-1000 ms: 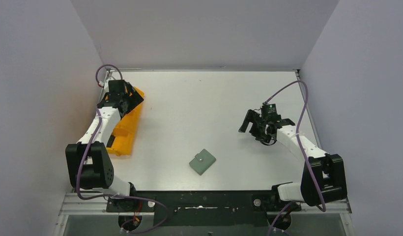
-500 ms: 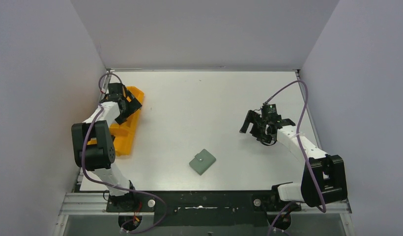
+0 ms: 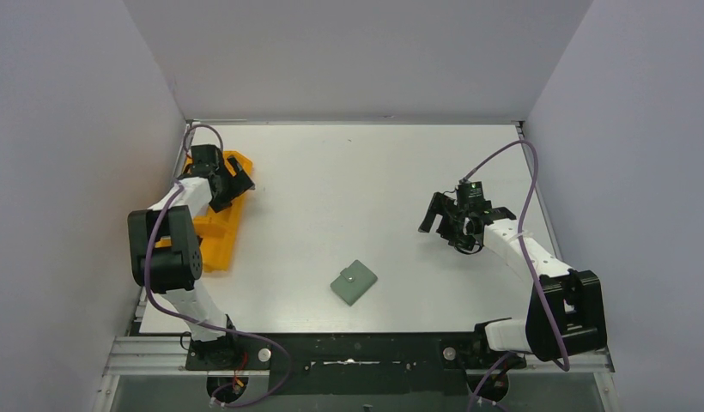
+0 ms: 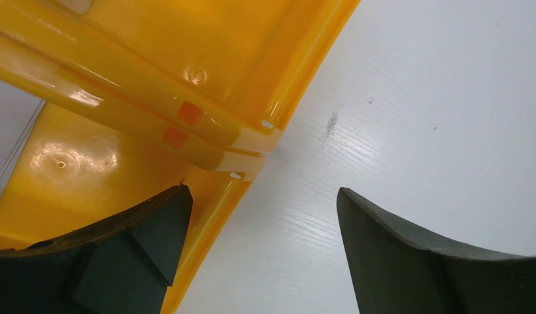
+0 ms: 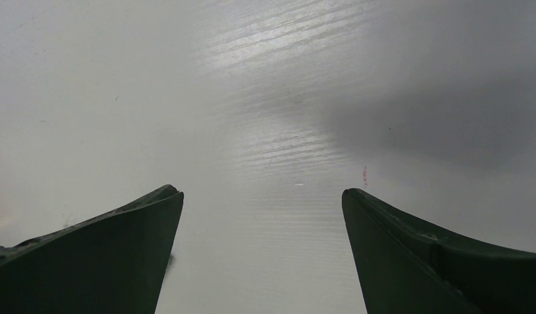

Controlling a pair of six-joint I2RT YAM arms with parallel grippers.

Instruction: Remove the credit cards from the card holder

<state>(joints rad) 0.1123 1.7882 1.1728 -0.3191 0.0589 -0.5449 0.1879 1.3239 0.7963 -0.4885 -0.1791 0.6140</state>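
An orange plastic tray (image 4: 148, 39) fills the upper left, its glossy outer rim running slantwise from the top edge down to the bottom. A ridge (image 4: 121, 111) crosses it and parts two compartments; two small red-orange squares (image 4: 189, 112) sit on this ridge near where it meets the rim. To the right lies the white table (image 4: 435, 98), with a small dark smudge (image 4: 330, 123) just beside the tray. The end effector (image 4: 262, 193) stands with its dark fingers (image 4: 396, 261) well apart, the left one over the tray's near compartment, the right one over the table. Whether either touches what lies below cannot be told.
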